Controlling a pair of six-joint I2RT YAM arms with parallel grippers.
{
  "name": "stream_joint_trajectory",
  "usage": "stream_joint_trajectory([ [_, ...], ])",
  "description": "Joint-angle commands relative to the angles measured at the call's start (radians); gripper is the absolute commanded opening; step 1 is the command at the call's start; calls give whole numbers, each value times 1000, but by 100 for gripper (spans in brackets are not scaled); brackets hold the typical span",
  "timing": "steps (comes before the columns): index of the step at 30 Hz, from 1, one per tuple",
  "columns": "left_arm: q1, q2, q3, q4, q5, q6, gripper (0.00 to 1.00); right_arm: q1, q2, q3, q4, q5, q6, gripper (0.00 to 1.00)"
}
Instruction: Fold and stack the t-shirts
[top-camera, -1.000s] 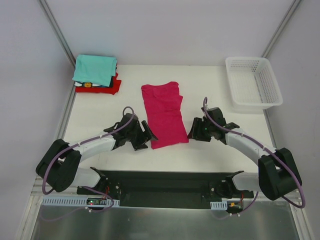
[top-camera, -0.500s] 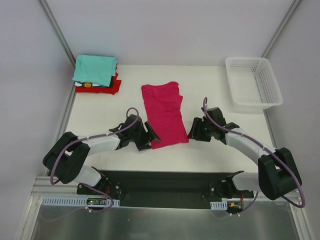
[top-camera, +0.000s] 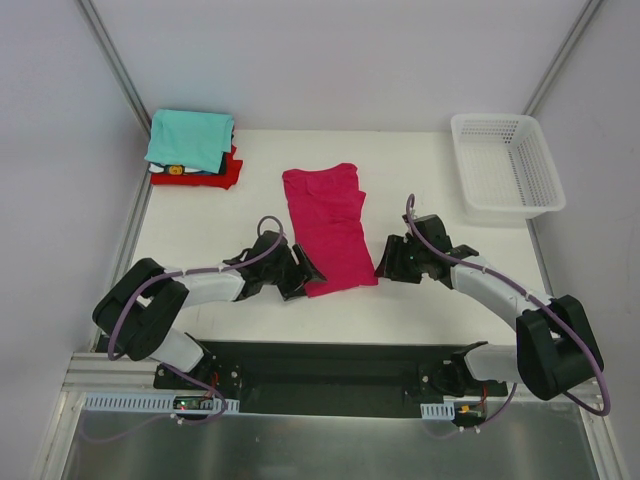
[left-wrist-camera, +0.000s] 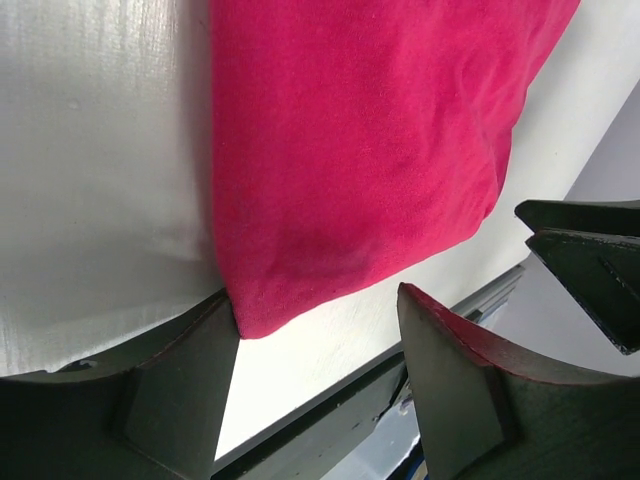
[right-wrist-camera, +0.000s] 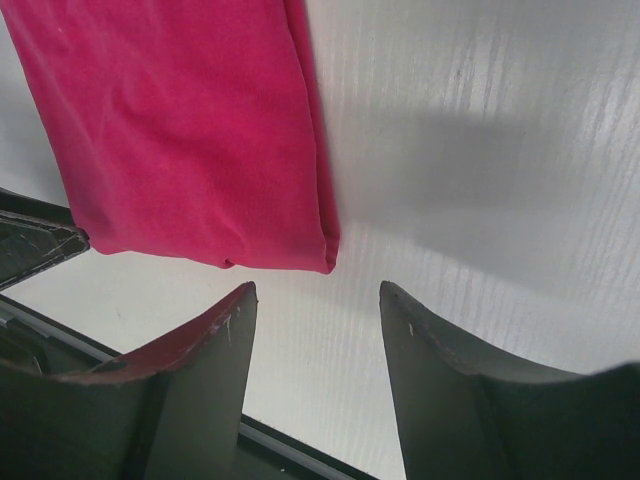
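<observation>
Left gripper (left-wrist-camera: 315, 300) sits open astride the near corner of the magenta t-shirt (left-wrist-camera: 360, 150); right gripper (right-wrist-camera: 318, 287) is open and empty. The cloth's layers look indistinct, so a shallow pinch could lift only one and undo the fold.

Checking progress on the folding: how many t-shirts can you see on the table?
4. A magenta-pink t-shirt lies alone in the middle. Three are stacked at the far left corner: teal t-shirt on top, dark-and-white t-shirt beneath, red t-shirt lowest. The stack may hide more.
</observation>
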Motion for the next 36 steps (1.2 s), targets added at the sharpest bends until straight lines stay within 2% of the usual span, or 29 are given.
stream_joint_trajectory([
  [1, -10, 3, -31, -13, -16, 3, 63, 6, 4, 11, 14, -6, 6, 56],
  [4, -10, -8, -41, -33, -10, 6, 61, 6, 10, 11, 17, -9, 7, 56],
  [6, -10, -18, -50, -47, -11, 9, 54, 5, 12, 11, 20, -9, 9, 56],
  [7, -10, -20, -51, -50, -13, 14, 43, 5, 13, 11, 24, -11, 10, 56],
  [9, -12, -22, -54, -56, -14, 17, 30, 6, 15, 13, 25, -9, 12, 56],
  [11, -12, -14, -54, -57, -10, 15, 8, 5, 21, 17, 27, -11, 13, 56],
  [13, -13, -9, -54, -57, -5, 12, 0, 6, 25, 20, 28, -16, 13, 56],
  [21, -15, 6, -36, -65, 7, 23, 0, 6, 59, 26, 56, -49, 23, 56],
  [30, -15, -2, -31, -85, 9, 28, 0, 8, 150, 8, 188, -121, 67, 54],
  [36, -13, -11, -27, -97, 2, 32, 0, 6, 151, 2, 194, -124, 73, 54],
])
